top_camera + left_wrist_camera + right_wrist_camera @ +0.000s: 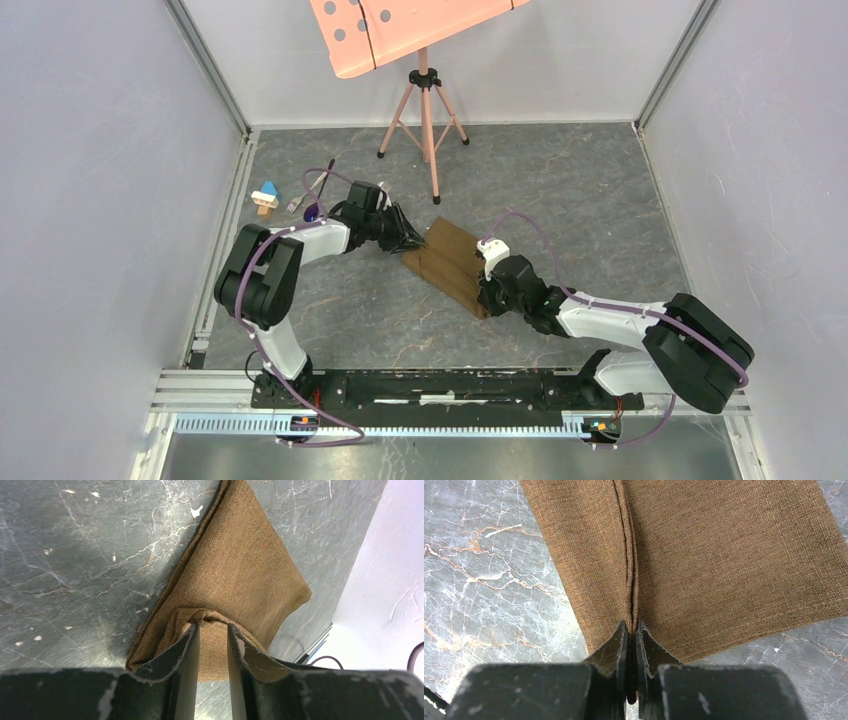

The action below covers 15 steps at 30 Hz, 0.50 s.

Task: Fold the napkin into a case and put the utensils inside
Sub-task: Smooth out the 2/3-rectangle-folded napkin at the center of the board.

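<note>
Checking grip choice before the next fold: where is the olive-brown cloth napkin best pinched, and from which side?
Probably the raised centre ridge at its near edge, approached low from the robot's side, where the right gripper is shut on it. The olive-brown cloth napkin lies flat on the grey table, so little else rises to pinch.

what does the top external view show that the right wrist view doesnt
Only top external: the left gripper at the far end of the napkin, the fork, spoon and toy block by the left arm, and the pink stand behind. Only right wrist: the raised crease running up from the right gripper. Both: the napkin on the marbled table, with the right gripper shut on its near edge.
</note>
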Motion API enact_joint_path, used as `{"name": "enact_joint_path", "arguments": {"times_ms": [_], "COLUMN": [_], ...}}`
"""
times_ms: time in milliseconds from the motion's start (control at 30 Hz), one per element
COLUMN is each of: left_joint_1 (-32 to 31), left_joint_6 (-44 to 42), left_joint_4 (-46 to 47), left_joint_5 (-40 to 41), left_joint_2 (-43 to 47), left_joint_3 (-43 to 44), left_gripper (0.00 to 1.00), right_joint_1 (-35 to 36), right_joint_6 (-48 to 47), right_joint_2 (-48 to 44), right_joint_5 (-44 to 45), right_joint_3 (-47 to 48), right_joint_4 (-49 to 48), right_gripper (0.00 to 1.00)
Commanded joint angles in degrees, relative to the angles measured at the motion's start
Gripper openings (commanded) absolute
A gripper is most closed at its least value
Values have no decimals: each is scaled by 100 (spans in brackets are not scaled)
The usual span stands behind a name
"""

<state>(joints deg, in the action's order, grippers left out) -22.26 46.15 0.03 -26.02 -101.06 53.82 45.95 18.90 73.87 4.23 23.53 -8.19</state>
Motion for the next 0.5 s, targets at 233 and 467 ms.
{"name": "enact_joint_path", "arguments": {"times_ms": [233, 467], "left_joint_1": [-24, -2], "left_joint_6": [124, 4], "left_joint_4": [349, 304], "left_joint_5": [59, 137], "left_joint_2": [-439, -615], "left_joint_3": [82, 86], "left_gripper": [29, 26], "right_joint_1": [-34, -36], "right_joint_6": [-212, -932], "right_joint_2": [-142, -180], "right_joint_5": [185, 37], "right_joint_3": [376, 1178], "right_joint_4": [372, 1001], "right_gripper": [25, 56]}}
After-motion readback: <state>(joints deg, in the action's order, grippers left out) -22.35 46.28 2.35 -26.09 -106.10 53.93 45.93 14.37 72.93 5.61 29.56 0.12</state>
